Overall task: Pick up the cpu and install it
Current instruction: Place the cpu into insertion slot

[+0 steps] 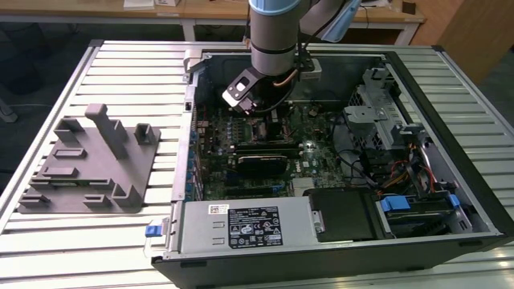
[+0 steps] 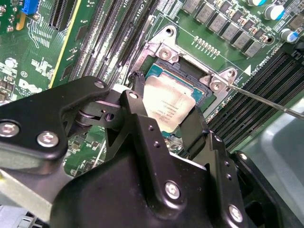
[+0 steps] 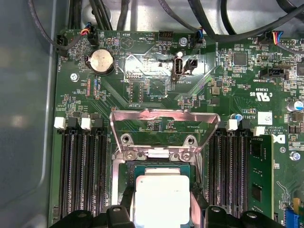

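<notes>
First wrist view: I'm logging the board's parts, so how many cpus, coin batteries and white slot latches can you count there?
cpu: 1
coin battery: 1
white slot latches: 4
Total: 6

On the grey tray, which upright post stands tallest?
The slim post with the wider cap, rising from the grey tray's middle; it stands well above the short blocks around it.

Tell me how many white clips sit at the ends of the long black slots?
4, first wrist view: two white clips on one side of the raised metal frame, two on the other; more may be hidden.
</notes>
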{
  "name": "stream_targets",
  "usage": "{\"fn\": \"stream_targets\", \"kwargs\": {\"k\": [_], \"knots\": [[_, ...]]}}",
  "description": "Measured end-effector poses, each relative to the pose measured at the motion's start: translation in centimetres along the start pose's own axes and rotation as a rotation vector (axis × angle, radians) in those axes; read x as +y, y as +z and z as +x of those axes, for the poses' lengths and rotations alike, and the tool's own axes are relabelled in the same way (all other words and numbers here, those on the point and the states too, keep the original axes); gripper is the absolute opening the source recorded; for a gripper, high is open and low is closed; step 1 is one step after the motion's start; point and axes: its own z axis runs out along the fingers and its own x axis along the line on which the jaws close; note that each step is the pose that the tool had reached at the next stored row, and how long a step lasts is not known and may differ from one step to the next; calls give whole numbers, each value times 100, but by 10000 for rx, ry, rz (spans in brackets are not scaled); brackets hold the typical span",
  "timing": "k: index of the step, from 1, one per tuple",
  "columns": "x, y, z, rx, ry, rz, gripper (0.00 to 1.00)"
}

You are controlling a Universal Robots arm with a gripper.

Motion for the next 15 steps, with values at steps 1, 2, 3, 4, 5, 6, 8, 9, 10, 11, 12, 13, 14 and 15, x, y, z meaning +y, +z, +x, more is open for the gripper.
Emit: {"fn": "stream_targets", "kwargs": {"k": [1,2,3,4,5,6,8,9,10,11,12,13,14,15], "knots": [[-5,0,0,15,2,0,55],[-10,0,0,29,2,-1,55],[-18,-1,0,44,2,-1,55],[-26,-1,0,56,2,-1,55],[-31,-2,0,70,3,-1,55],[-32,-1,1,82,3,-2,55],[-32,-1,1,86,3,-2,55],[-32,-1,1,87,3,-2,55],[-32,-1,1,85,3,-1,55],[-32,-1,0,84,5,0,55],[-28,0,0,86,3,-1,55],[-22,1,1,87,4,-2,55],[-15,2,1,87,5,-3,55],[-13,2,1,86,5,-2,55]]}}
